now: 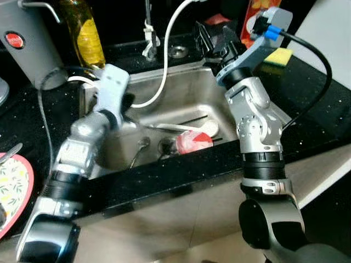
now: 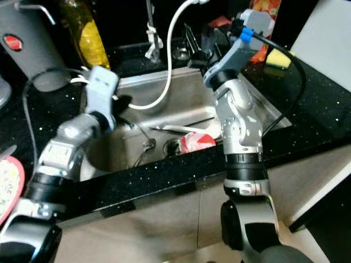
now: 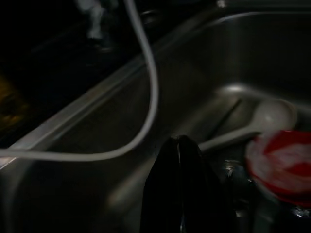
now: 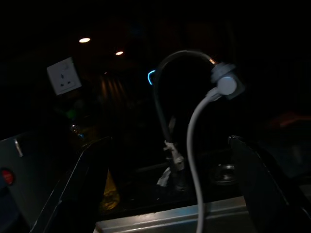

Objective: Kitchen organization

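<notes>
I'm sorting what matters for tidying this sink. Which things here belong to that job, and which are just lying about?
For the job:
- sink
- white ladle
- red-and-white cup
- metal spoon
- left tool, shut, over the sink's left rim
- right tool, open, above the back rim

Lying about:
- yellow sponge
- oil bottle
- patterned plate

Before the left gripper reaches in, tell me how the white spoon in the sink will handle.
The white spoon looks smooth and glossy, so probably slippery. Its slim handle lies flat on the steel sink floor, likely hard to get under. It looks ceramic or plastic, possibly breakable.
</notes>
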Controlling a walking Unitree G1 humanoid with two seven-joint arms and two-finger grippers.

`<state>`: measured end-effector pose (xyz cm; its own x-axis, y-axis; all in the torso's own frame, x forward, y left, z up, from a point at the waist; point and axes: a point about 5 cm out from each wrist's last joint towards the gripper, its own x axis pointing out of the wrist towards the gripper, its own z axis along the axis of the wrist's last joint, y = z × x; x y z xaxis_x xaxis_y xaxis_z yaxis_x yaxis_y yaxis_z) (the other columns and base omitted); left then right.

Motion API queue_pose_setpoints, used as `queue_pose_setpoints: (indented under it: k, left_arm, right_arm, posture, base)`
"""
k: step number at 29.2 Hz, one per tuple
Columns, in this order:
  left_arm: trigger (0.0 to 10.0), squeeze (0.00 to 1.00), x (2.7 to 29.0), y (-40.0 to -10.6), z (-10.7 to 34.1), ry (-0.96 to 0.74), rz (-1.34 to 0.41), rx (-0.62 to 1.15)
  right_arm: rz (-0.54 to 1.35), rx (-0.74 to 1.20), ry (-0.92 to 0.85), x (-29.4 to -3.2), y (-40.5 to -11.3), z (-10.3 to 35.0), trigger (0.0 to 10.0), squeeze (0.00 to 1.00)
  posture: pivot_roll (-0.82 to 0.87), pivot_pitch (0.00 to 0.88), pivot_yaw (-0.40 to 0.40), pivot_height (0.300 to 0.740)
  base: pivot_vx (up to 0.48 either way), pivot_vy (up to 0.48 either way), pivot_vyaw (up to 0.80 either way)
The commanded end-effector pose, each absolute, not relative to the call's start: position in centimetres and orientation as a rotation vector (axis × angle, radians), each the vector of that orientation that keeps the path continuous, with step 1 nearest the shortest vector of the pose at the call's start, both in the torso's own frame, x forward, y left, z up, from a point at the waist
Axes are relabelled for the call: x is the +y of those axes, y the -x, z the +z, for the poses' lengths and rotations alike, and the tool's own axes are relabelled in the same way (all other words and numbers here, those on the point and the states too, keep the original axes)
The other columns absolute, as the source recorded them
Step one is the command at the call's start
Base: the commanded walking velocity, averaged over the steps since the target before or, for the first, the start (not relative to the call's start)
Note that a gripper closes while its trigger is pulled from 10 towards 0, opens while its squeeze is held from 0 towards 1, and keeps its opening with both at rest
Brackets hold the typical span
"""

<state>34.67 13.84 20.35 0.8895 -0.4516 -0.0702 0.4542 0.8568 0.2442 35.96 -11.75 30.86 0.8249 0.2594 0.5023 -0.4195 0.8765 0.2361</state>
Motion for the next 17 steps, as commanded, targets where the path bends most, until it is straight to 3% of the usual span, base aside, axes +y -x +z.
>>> queue_pose_setpoints:
  k: [1, 5, 6, 11, 12, 13, 14, 15, 16, 17]
  left_arm:
    - [10.0, 0.0, 12.6, -33.9, 20.0, -0.26, -0.556, 0.009]
    - [10.0, 0.0, 12.5, -33.9, 19.4, -0.285, -0.521, 0.034]
    - [10.0, 1.0, 13.0, -34.2, 19.5, -0.263, -0.472, 0.034]
    - [10.0, 1.0, 14.4, -34.2, 22.6, -0.204, -0.314, -0.129]
    - [10.0, 0.0, 14.8, -34.3, 23.0, -0.201, -0.266, -0.15]
    - [10.0, 0.0, 14.8, -34.3, 23.0, -0.201, -0.266, -0.15]
    - [10.0, 0.0, 17.3, -34.3, 23.9, -0.23, -0.043, -0.178]
    - [10.0, 0.0, 18.4, -34.2, 24.0, -0.25, 0.056, -0.179]
    - [10.0, 0.0, 21.4, -33.6, 24.1, -0.298, 0.3, -0.155]
    - [10.0, 0.0, 21.4, -33.6, 24.1, -0.298, 0.3, -0.155]
  right_arm:
    - [0.364, -0.479, -0.349, -11.8, -35.8, 30.8, 10.0, 0.0]
    - [0.361, -0.479, -0.349, -11.9, -35.8, 30.8, 10.0, 0.0]
    - [0.36, -0.479, -0.349, -11.9, -35.8, 30.8, 10.0, 0.0]
    - [0.365, -0.476, -0.351, -11.7, -35.8, 30.8, 10.0, 0.0]
    - [0.366, -0.475, -0.352, -11.7, -35.8, 30.8, 10.0, 0.0]
    - [0.366, -0.475, -0.352, -11.7, -35.8, 30.8, 10.0, 0.0]
    - [0.369, -0.474, -0.354, -11.6, -35.8, 30.8, 10.0, 0.0]
    - [0.37, -0.473, -0.355, -11.6, -35.8, 30.7, 10.0, 0.0]
    - [0.372, -0.471, -0.356, -11.5, -35.8, 30.7, 10.0, 0.0]
    - [0.372, -0.471, -0.356, -11.5, -35.8, 30.7, 10.0, 0.0]
  posture:
    - [0.11, 0.0, 0.088, 0.74]
    - [0.11, 0.0, 0.088, 0.74]
    - [0.11, 0.0, 0.086, 0.74]
    - [0.12, 0.0, 0.083, 0.74]
    - [0.12, 0.0, 0.083, 0.74]
    - [0.12, 0.0, 0.083, 0.74]
    - [0.13, 0.0, 0.08, 0.74]
    - [0.13, 0.0, 0.08, 0.74]
    - [0.14, 0.0, 0.079, 0.74]
    - [0.14, 0.0, 0.079, 0.74]
  base:
    - [0.0, 0.0, 0.0]
    - [0.0, 0.0, 0.0]
    - [0.0, 0.0, 0.0]
    - [0.0, 0.0, 0.0]
    - [0.0, 0.0, 0.0]
    - [0.0, 0.0, 0.0]
    - [0.0, 0.0, 0.0]
    - [0.0, 0.0, 0.0]
    - [0.0, 0.0, 0.0]
    - [0.0, 0.0, 0.0]
